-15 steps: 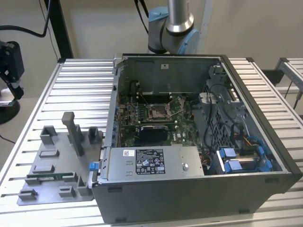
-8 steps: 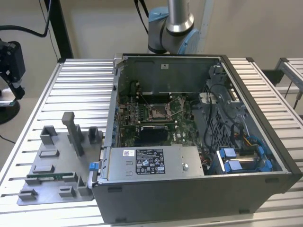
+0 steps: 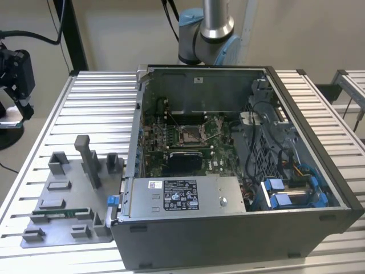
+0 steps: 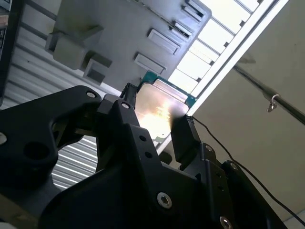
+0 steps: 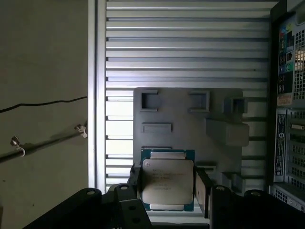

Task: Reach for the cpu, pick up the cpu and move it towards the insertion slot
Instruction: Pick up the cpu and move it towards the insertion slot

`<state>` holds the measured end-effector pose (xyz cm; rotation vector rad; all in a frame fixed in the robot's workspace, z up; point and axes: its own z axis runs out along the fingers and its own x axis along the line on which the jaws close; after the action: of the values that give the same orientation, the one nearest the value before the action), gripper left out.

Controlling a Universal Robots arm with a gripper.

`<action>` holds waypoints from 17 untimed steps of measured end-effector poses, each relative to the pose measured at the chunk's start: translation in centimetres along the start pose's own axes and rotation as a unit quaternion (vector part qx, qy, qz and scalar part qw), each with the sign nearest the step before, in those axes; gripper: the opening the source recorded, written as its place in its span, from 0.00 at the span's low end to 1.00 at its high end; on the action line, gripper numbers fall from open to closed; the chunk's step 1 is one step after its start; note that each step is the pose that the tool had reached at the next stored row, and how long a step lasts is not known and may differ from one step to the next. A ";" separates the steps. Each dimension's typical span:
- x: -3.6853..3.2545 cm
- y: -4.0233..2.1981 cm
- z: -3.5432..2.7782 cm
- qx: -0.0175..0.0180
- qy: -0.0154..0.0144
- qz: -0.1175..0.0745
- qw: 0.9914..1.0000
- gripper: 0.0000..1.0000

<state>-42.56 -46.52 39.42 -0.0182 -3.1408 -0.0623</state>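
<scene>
The cpu (image 5: 167, 180), a flat square chip with a pale metallic face and a green edge, sits between the two black fingers of my gripper (image 5: 167, 190), which is shut on it. The second wrist view shows the same grip, with the cpu (image 4: 159, 112) catching a bright glare in the gripper (image 4: 155, 121). It hangs in the air close to the table's edge. In the exterior view the gripper (image 3: 17, 113) is at the far left, well away from the insertion slot (image 3: 191, 133) on the board inside the open computer case (image 3: 296, 217).
On the grey tray (image 3: 57, 231) stand upright grey blocks (image 3: 91, 162), and a green memory stick (image 3: 60, 214) lies on it. The case's walls rise around the board. A black stand and cables are at the exterior view's left, off the slatted table (image 3: 102, 103).
</scene>
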 end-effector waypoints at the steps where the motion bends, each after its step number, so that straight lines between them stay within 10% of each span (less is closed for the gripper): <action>1: 0.00 0.00 0.00 0.000 0.000 0.000 1.000 0.00; 17: -1.14 0.01 0.00 0.000 0.000 0.000 1.000 0.00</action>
<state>-41.42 -46.53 39.43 -0.0173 -3.1407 -0.0623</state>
